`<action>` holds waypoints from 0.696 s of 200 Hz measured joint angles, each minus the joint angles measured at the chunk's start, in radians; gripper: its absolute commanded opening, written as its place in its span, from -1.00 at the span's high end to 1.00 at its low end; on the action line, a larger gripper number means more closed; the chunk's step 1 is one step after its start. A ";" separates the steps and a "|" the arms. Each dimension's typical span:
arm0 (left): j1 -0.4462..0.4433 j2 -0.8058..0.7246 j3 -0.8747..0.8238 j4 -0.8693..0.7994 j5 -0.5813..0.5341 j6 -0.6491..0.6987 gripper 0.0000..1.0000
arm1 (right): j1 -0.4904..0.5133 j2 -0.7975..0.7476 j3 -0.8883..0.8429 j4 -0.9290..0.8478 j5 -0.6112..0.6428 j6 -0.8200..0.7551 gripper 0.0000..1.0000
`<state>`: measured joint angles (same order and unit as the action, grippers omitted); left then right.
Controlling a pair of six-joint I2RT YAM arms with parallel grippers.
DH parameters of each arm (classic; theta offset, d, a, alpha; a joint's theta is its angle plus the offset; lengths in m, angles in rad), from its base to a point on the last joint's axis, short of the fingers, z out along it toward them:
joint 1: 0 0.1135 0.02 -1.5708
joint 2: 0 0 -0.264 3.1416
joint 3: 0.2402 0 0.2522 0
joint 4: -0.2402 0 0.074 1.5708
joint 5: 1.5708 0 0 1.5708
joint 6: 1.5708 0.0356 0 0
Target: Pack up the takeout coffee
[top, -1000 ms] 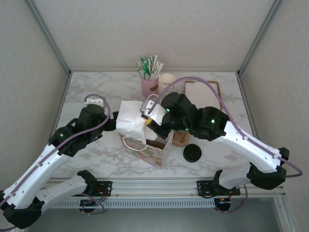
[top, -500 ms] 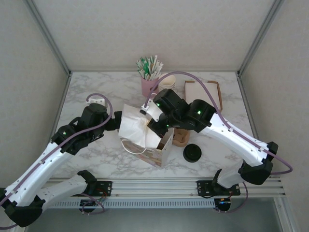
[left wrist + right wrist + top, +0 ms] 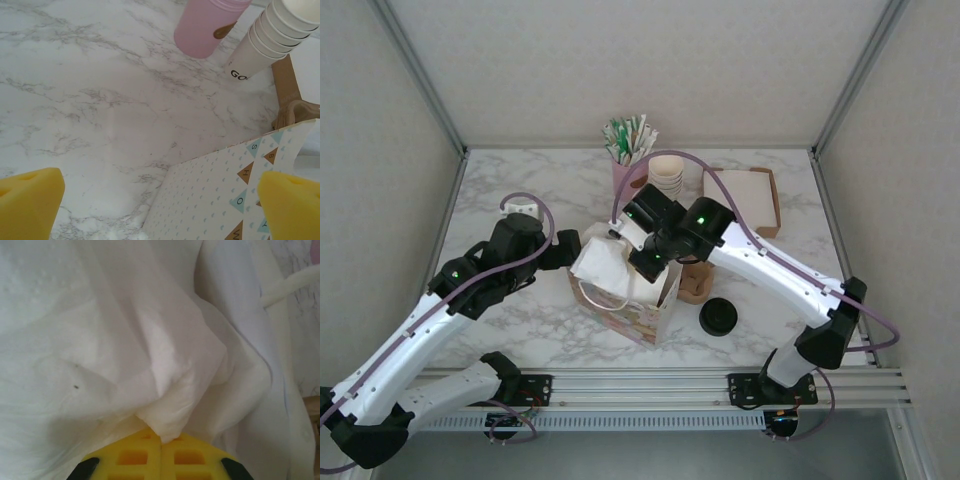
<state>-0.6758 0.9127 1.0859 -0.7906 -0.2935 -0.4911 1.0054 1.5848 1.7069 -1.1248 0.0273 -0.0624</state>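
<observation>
Right gripper (image 3: pixel 161 444) pinches white napkin (image 3: pixel 125 340) at mouth of patterned paper bag (image 3: pixel 645 315) mid-frame, left gripper (image 3: pixel 160 202) spreads wide beside bag, black lid (image 3: pixel 718 318) sits on table (image 3: pixel 520 190) lower right of bag, pink cup (image 3: pixel 628 178) up top holds wrapped sticks (image 3: pixel 630 138).

Bag (image 3: pixel 642 318) interior under white napkin (image 3: pixel 605 265)

Lab test booth, aluminium frame (image 3: pixel 640 385), blank panel walls (image 3: pixel 640 70) (marble-look tabletop (image 3: pixel 530 180))
</observation>
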 measured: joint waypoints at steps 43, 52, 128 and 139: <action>0.000 0.007 0.000 0.000 0.000 -0.002 -0.95 | -0.001 0.043 0.000 -0.028 0.044 0.000 1.00; 0.000 0.009 0.000 0.000 0.000 -0.003 -0.95 | -0.001 0.056 0.000 -0.036 0.055 0.000 1.00; 0.000 0.010 0.000 0.000 -0.003 -0.003 -0.93 | -0.002 0.104 0.000 -0.026 0.077 0.017 0.99; 0.000 0.010 0.001 0.000 -0.003 -0.003 -0.92 | -0.002 0.104 0.000 -0.008 0.077 0.026 0.99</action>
<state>-0.6758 0.9230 1.0866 -0.7906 -0.2962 -0.4946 1.0039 1.6886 1.7069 -1.1328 0.1043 -0.0368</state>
